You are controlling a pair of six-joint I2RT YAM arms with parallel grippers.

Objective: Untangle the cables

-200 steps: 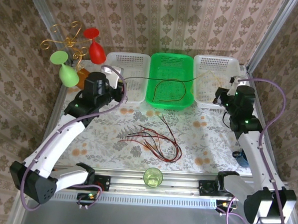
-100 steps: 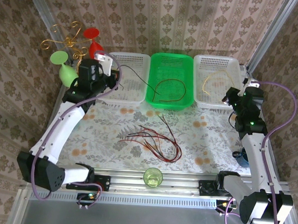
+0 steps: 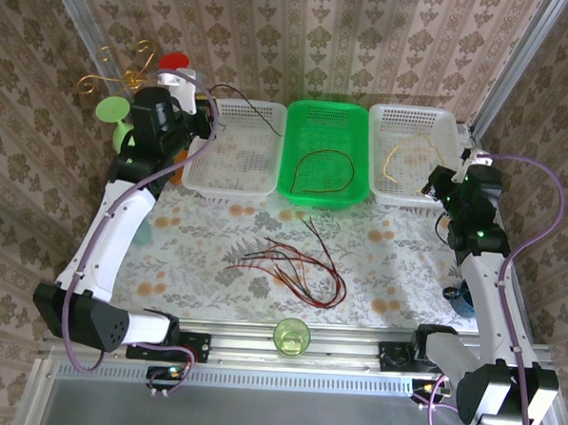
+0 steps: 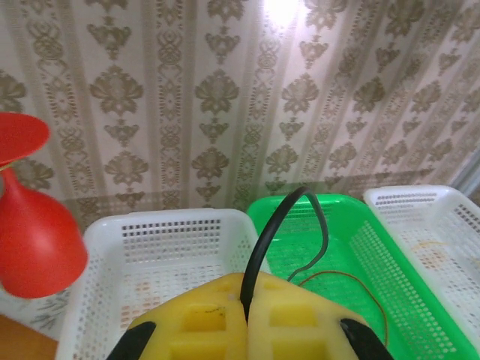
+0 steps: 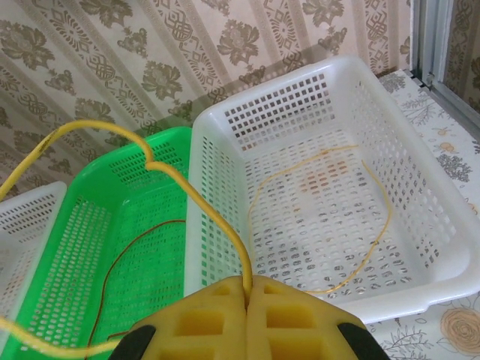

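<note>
Has swung the left gripper (image 3: 201, 96) farther back and left over the last half second, up toward the far left corner beside the red goblet (image 3: 176, 62). Has kept the right gripper (image 3: 432, 185) where it was.

Nearest, at the front edge of the table (image 3: 196, 255): a green cup (image 3: 292, 337). Just beyond, mid-table: loose red and black cables (image 3: 295, 265), lying tangled together.

Farther on, a row of three: left white basket (image 3: 233, 184), green basket (image 3: 329, 107), right white basket (image 3: 413, 110). Inside the green basket: one red cable (image 3: 325, 152).

Clenched in the left gripper: a black cable (image 4: 262, 247), arching up from the yellow pads (image 4: 300, 315) toward the green basket. Clenched in the right gripper: a yellow cable (image 5: 199, 199), looping left over the green basket. Lying in the right white basket: another yellow cable (image 5: 379, 199).
</note>
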